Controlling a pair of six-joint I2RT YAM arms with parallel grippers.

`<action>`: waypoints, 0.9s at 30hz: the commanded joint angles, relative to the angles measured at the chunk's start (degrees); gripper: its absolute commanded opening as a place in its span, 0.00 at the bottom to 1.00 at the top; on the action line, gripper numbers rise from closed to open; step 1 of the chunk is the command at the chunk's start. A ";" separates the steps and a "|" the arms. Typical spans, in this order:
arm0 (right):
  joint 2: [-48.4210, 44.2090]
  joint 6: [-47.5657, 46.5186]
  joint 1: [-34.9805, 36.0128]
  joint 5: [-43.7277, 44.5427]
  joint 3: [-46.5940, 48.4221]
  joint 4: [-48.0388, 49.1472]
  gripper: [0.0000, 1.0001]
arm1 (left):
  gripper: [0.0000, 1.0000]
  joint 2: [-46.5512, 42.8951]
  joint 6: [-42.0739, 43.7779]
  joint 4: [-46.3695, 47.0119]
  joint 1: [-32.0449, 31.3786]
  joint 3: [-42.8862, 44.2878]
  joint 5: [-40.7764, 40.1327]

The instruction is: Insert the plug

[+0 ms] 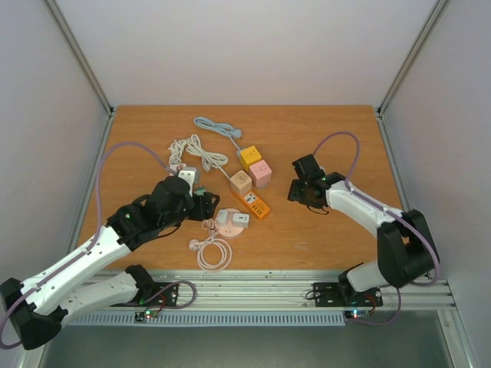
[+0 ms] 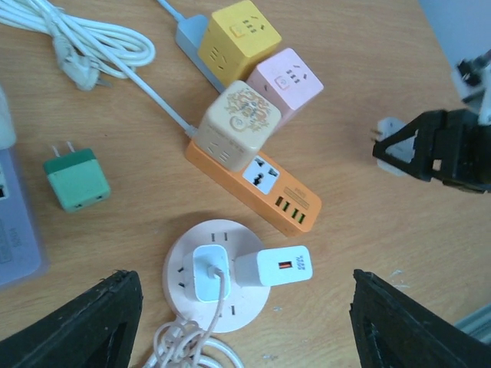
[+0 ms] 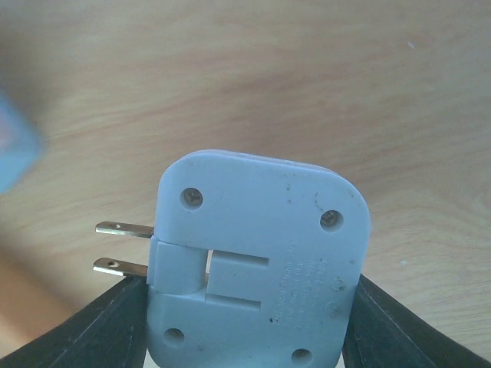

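Right gripper (image 1: 304, 189) pinches the white plug (image 3: 257, 261)
It is over the right side of the table (image 1: 322, 130). 2 prongs stick out and its bottom is cut off. From above it is hidden. Left gripper (image 2: 245, 322) gapes wide, holding nothing.

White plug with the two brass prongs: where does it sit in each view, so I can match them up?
Top external: not visible itself; it is hidden under the right pincer, right of centre.
Left wrist: right edge, mid-height; the white plug pokes out of that pincer, prongs pointing left.
Right wrist: fills the lower centre, prongs pointing left.
Shared landmark: the pincer's black fingers flanking it.
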 commanded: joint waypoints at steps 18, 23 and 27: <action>-15.35 -31.73 28.06 -13.13 9.04 7.10 0.55 | 0.83 11.00 -13.57 24.08 14.56 0.72 45.78; -14.97 -33.55 29.67 -13.98 9.67 7.61 0.55 | 0.76 12.13 -12.37 19.32 14.59 0.87 45.76; -14.71 -34.11 29.90 -14.39 9.76 7.77 0.55 | 0.65 12.66 -11.19 18.20 14.88 -0.08 46.73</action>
